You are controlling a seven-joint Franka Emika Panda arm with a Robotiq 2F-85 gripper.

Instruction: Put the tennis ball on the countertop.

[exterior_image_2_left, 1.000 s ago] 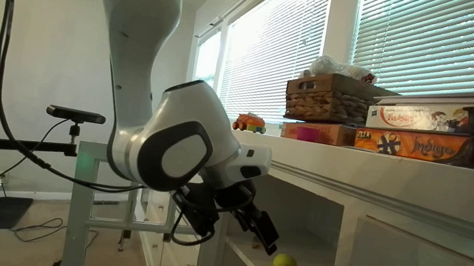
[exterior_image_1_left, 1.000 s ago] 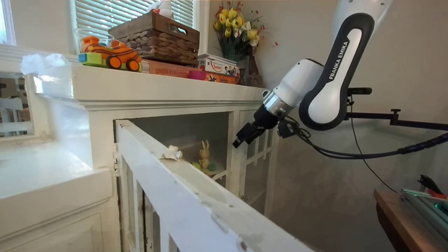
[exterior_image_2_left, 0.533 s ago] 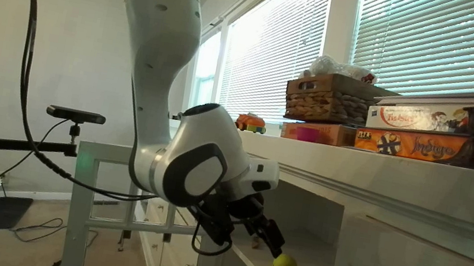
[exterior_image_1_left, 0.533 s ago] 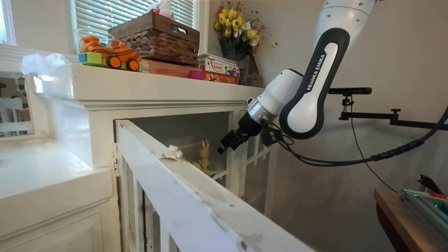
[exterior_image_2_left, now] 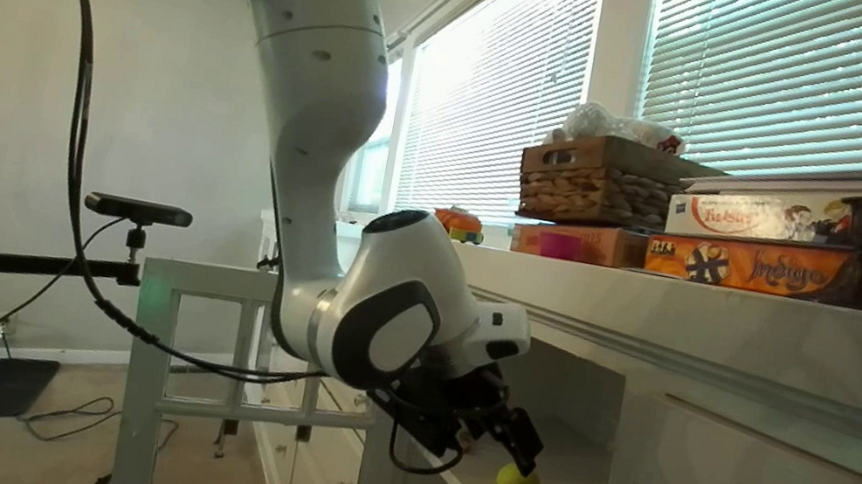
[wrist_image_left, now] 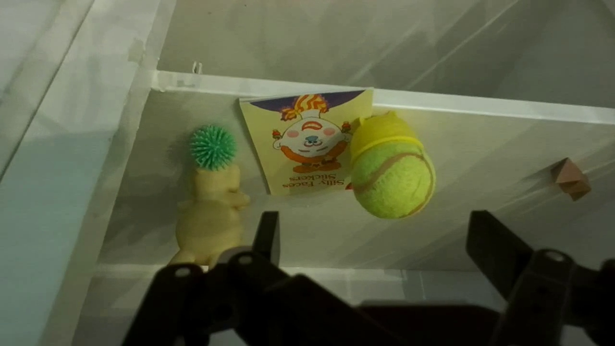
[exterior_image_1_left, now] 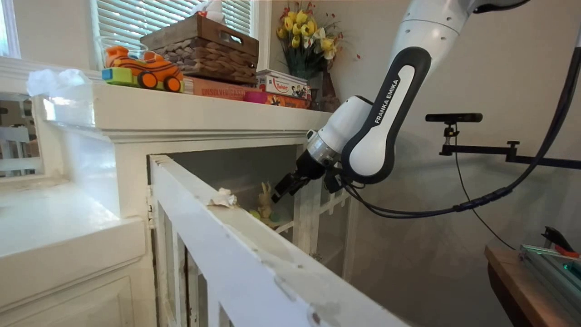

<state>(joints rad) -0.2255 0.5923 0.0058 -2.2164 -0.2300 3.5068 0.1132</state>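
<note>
Hovering above the shelf (wrist_image_left: 461, 154), the gripper (wrist_image_left: 375, 227) holds nothing: its fingers (wrist_image_left: 269, 235) stand spread wide at the lower left and lower right of the wrist view. The tennis ball (wrist_image_left: 394, 185) sits just right of centre there, seated in what looks like a yellow cup (wrist_image_left: 384, 132), with a gap showing on either side. In an exterior view the countertop (exterior_image_1_left: 209, 109) spans the upper left, well above that shelf, so the placing is all ahead.

My first worry is a lopsided close. The ball lies nearer the fingertip at lower right, so that one would likely touch early and could tip the cup or nudge the ball out. Reaching too deep might catch the cup's rim and bring both up together. At lower left, a rabbit figure (wrist_image_left: 209, 223) is close to the other fingertip; drifting that way could topple it and send the spiky green ball (wrist_image_left: 213, 147) rolling.

Lifting straight up looks risky too: the countertop's front edge could knock the gripper unless the arm (exterior_image_1_left: 386, 106) backs out first. Up there, a careless release beside the boxes (exterior_image_1_left: 283, 86) could let the ball roll over the edge
</note>
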